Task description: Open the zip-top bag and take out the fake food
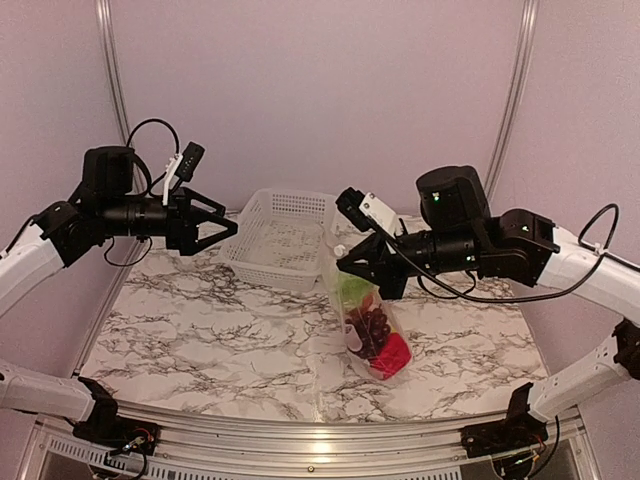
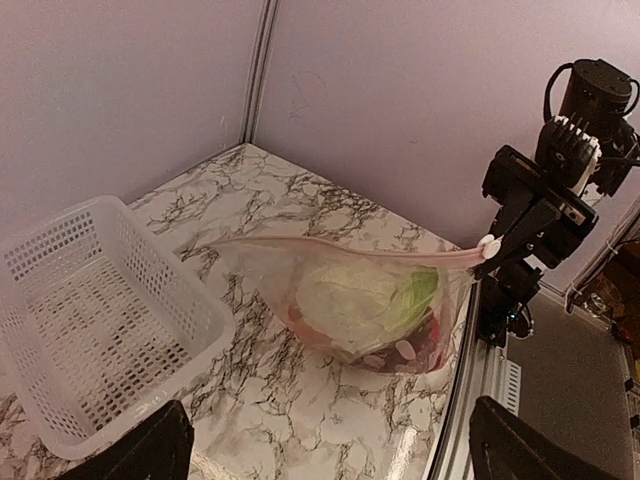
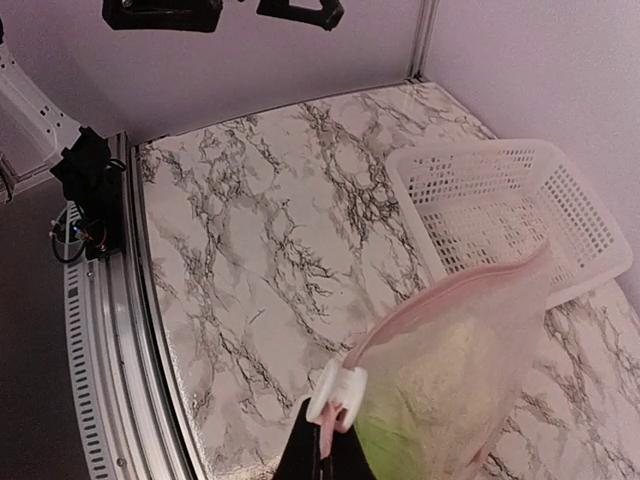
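The zip-top bag (image 1: 368, 320) hangs from my right gripper (image 1: 346, 262), which is shut on the bag's pinkish zip strip right beside the white slider (image 3: 337, 395). The bag's lower end reaches the marble table. Inside it are the white-green cabbage (image 2: 350, 295), dark purple grapes (image 1: 375, 325) and a red piece (image 1: 393, 355); the other pieces are hidden. In the left wrist view the zip strip (image 2: 330, 245) runs closed from the slider toward the basket. My left gripper (image 1: 226, 228) is open and empty in the air, left of the basket, apart from the bag.
A white perforated basket (image 1: 262, 205) with nothing in it stands at the back centre of the table, just left of the bag; it also shows in the left wrist view (image 2: 160, 265) and in the right wrist view (image 3: 470, 160). Metal rails edge the table.
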Tool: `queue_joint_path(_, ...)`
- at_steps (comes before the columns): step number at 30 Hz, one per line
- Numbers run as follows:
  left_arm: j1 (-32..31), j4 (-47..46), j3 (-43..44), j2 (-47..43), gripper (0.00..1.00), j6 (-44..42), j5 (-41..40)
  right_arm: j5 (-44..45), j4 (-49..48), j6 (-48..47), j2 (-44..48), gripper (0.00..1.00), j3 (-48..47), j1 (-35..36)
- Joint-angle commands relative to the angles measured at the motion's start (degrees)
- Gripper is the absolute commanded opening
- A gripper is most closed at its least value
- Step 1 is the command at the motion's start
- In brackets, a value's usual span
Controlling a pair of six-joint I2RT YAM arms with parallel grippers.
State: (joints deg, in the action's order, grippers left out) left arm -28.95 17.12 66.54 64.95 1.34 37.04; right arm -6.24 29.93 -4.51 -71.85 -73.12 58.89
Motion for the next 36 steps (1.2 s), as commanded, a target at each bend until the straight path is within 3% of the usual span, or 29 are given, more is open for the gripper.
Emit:
queue_joint_path(1,-2.95,1.47,3.36,-2.72,0.99,-7.33,-1.95,-9.01,-4.38,-2.06,-3.32,0.0,-7.92,1.15)
queue_joint_path(12,-8.18,6.56,7.76,-1.44,0.99,-15.59,-5.12,-13.8,-0.92,-7.18,-7.66,0.0,-13.3,1.2)
queue_joint_path(17,-12.09,2.92,10.51,0.7,0.98,-17.38,-6.66,-12.36,3.57,-9.36,-7.55,0.0,-17.1,1.21)
queue_joint_path(24,-16.56,2.56,17.98,9.79,0.97,-22.61,-7.62,-11.14,12.07,-12.83,-8.25,0.0,-24.19,1.21)
queue_joint_path(29,-18.91,3.49,23.09,14.79,0.97,-25.17,-7.05,-8.83,13.72,-16.31,-7.59,0.0,-23.42,1.18)
queue_joint_path(36,-21.83,-0.94,20.88,16.02,0.88,-21.53,-3.23,-5.68,10.21,-16.59,-6.61,0.0,-19.25,1.12)
